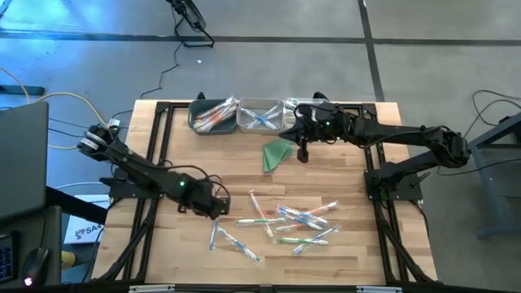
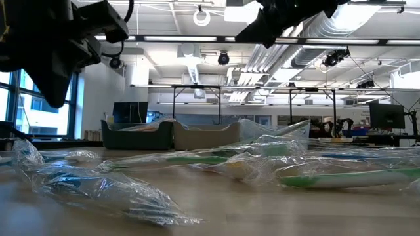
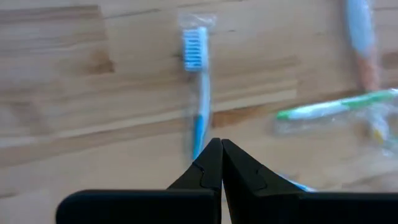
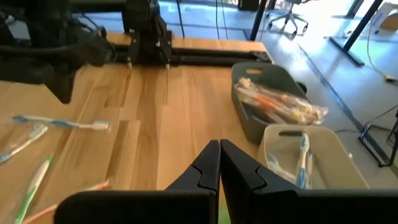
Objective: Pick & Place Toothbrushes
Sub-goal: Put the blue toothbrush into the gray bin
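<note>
While my left gripper (image 1: pixel 218 210), fingers pressed together, hangs just beside a blue toothbrush (image 3: pixel 198 93) whose bristle end points away from it, most toothbrushes (image 1: pixel 293 221) lie crisscrossed mid-table, and my right gripper (image 1: pixel 303 155), likewise closed, hovers near the bins (image 1: pixel 236 115).

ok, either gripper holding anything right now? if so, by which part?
Nothing held. Left gripper is shut and empty above a blue toothbrush; right gripper is shut and empty near the bins.
</note>
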`<control>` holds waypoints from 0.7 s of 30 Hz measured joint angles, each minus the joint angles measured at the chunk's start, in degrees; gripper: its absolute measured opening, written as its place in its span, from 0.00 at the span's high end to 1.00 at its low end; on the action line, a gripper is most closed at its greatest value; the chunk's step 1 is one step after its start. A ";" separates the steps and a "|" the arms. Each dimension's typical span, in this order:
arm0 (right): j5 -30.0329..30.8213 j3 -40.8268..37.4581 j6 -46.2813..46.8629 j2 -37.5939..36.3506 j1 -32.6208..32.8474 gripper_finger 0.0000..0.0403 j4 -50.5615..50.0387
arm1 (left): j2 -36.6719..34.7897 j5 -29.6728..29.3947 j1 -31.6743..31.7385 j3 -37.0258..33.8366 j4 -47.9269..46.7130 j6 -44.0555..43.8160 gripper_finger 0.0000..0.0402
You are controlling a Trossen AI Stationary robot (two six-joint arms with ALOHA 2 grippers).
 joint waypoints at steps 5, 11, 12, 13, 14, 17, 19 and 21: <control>0.08 0.00 -0.01 0.00 -0.02 0.99 -2.57 | 1.12 -0.01 0.11 -0.02 0.38 0.23 1.00; 0.10 0.00 -0.03 -0.02 -0.02 0.99 -4.40 | 1.35 0.60 0.15 0.04 0.81 0.40 1.00; 0.09 0.00 -0.03 -0.01 -0.02 0.99 -4.62 | 1.35 1.41 0.15 0.03 0.45 0.42 1.00; 0.09 0.00 -0.01 -0.01 -0.02 0.99 -4.77 | 1.35 1.81 0.15 0.02 0.31 0.45 0.99; 0.10 0.00 -0.02 0.01 -0.02 0.99 -4.87 | 1.35 2.52 0.15 0.02 0.29 0.44 0.98; 0.10 0.00 -0.01 0.00 -0.02 0.99 -4.85 | 1.35 4.84 0.13 0.00 0.01 0.24 0.92; 0.10 0.00 -0.02 -0.02 -0.02 0.99 -4.69 | 1.35 5.40 0.15 0.00 0.16 0.15 0.85; 0.11 0.00 0.02 -0.01 -0.02 0.99 -4.51 | 1.35 4.35 0.15 0.00 0.03 0.15 0.78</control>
